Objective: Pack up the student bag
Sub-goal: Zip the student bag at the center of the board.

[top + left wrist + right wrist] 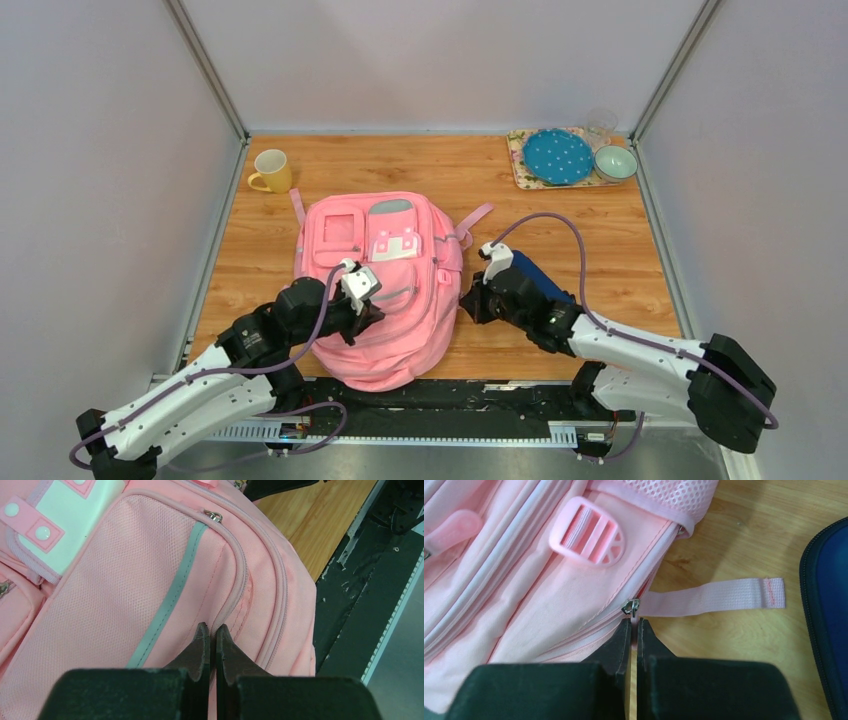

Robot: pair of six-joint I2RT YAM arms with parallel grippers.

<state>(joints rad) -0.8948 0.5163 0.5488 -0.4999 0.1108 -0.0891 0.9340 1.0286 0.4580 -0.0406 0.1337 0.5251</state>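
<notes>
Backpack [402, 342], right gripper [634, 623] clamped on zip pull [631, 606], left gripper [210, 629] together, grip unclear

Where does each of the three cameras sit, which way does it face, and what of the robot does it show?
Top external: above and behind the bases, looking down at the table; left arm and right arm show.
Left wrist: on the left arm, facing the front pocket of the student bag; left gripper, shut, shows.
Right wrist: on the right arm, facing the bag's side zip; right gripper, shut, shows.
Shared: all see the bag.
</notes>
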